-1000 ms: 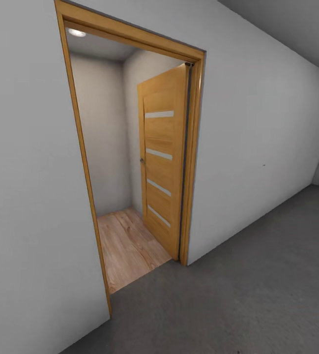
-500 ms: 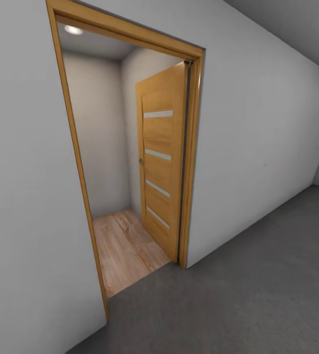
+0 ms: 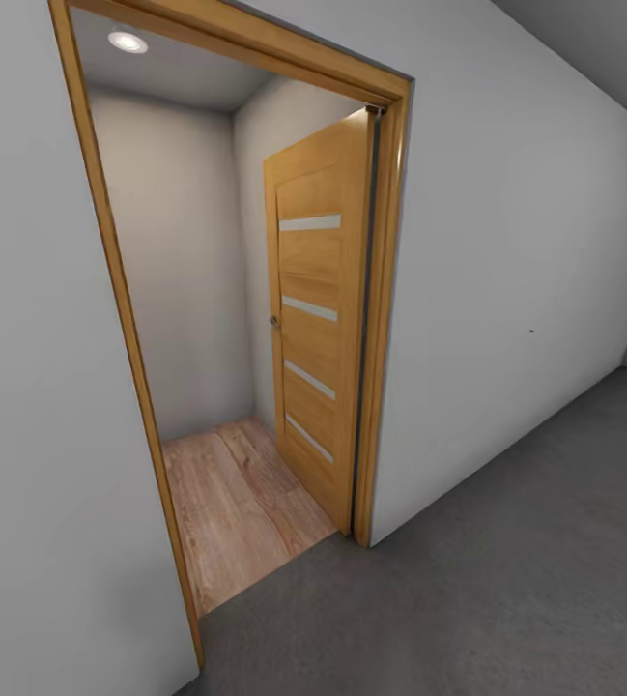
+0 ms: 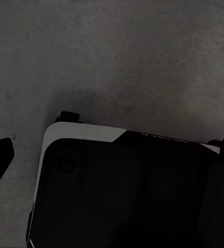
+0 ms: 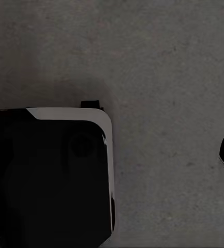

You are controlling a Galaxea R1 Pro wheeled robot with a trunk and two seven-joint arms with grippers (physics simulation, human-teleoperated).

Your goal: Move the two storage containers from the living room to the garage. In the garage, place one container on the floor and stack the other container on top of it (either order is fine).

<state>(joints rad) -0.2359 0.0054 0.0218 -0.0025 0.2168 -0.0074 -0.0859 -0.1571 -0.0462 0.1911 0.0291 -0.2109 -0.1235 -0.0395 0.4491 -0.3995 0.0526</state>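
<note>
Doorway (image 3: 245,387) nearer now; grey floor (image 3: 506,580).

The doorway (image 3: 245,387) is seen nearer and wider than before, more of the wood plank floor (image 3: 236,503) being revealed as the camera is advanced

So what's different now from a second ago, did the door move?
No, the camera moved, not the door. The view has drawn nearer to the wood-framed doorway and swung a little, so more of the light wood plank floor and round ceiling lamp shows. The slatted wooden door stays open; the dark grey concrete floor is unchanged.
</note>
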